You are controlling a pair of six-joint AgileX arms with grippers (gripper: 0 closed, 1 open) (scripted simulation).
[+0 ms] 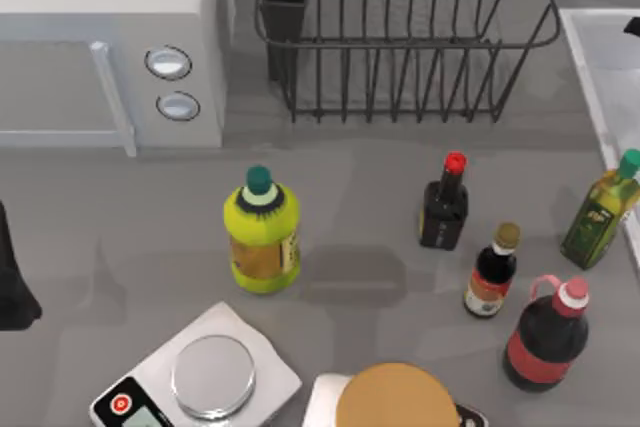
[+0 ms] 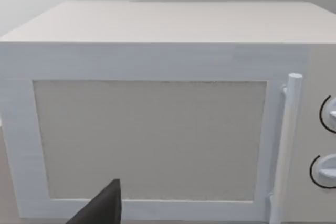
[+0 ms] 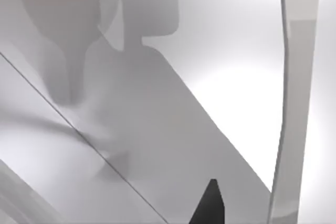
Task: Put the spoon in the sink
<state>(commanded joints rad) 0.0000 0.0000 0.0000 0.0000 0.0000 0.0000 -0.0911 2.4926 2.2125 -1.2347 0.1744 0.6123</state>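
Observation:
The spoon is out of view. The sink [image 1: 588,67], a pale basin with a raised white rim, lies at the table's far right edge. A dark bit of my right arm [image 1: 632,25] hangs over it. In the right wrist view the sink's pale floor [image 3: 236,87] and white rim [image 3: 299,93] lie close below, with a dark tip of my right gripper [image 3: 210,207] and a soft shadow on the basin. My left arm [image 1: 12,282] is parked at the left edge, and my left gripper [image 2: 102,209] faces the microwave.
A white microwave [image 1: 110,57] stands at the back left and a dark wire dish rack [image 1: 400,37] at the back middle. Several bottles [image 1: 262,232] [image 1: 444,205] [image 1: 545,337] [image 1: 600,212] stand mid-table. A kitchen scale [image 1: 205,377] and a round tan object [image 1: 398,397] sit at the front.

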